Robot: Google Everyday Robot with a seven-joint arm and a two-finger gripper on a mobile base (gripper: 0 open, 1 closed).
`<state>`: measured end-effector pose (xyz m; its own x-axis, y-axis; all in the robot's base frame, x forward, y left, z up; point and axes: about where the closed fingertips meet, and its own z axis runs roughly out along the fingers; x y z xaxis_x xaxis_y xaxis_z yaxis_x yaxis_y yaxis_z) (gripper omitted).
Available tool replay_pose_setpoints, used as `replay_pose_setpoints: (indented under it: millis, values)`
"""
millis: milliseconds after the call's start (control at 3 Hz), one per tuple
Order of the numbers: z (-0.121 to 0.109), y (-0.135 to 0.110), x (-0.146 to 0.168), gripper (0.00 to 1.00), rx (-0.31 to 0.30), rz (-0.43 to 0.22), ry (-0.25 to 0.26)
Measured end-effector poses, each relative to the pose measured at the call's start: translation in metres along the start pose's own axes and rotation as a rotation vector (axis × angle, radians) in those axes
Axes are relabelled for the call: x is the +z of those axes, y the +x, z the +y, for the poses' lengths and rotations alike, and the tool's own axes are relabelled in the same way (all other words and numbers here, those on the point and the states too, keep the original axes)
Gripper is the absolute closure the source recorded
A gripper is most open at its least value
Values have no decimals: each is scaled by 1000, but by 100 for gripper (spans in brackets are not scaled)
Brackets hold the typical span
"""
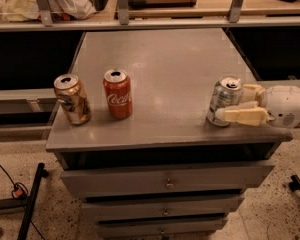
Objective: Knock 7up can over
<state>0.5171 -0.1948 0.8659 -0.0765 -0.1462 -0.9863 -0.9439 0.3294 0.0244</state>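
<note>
**Gripper astride the 7up can, right front of cabinet top**

Your gripper (233,104) reaches in from the right edge at tabletop height. Its cream fingers (242,116) stand wide apart, roughly a can's width. The near finger lies across the lower front of the 7up can (223,97) and appears to touch it. The far finger sits just behind and to the right of the can. Nothing is clamped.

The 7up can stands on its base near the right front corner. A slight lean is possible, but you cannot tell for sure.

The surface is the grey top (165,54) of a drawer cabinet (165,183). A red Coca-Cola can (118,95) stands upright left of centre. A gold-and-brown patterned can (72,100) is just beside it at the left edge, standing upright. Both are well apart from the gripper.

Behind the cabinet runs a shelf rail (140,23) with a pale bundle (65,1) on it at upper left. The floor (275,209) is speckled, and a black stand leg (32,199) shows at lower left.
</note>
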Motion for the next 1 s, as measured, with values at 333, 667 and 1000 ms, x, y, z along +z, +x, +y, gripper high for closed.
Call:
replay_pose_setpoints:
  millis: [333,667,1000]
  values:
    - [6,-5,7,63,24,-27,-40]
    - [3,-19,10,87,15,20,-62]
    - [-7,-45,17,100,-74,202,-51]
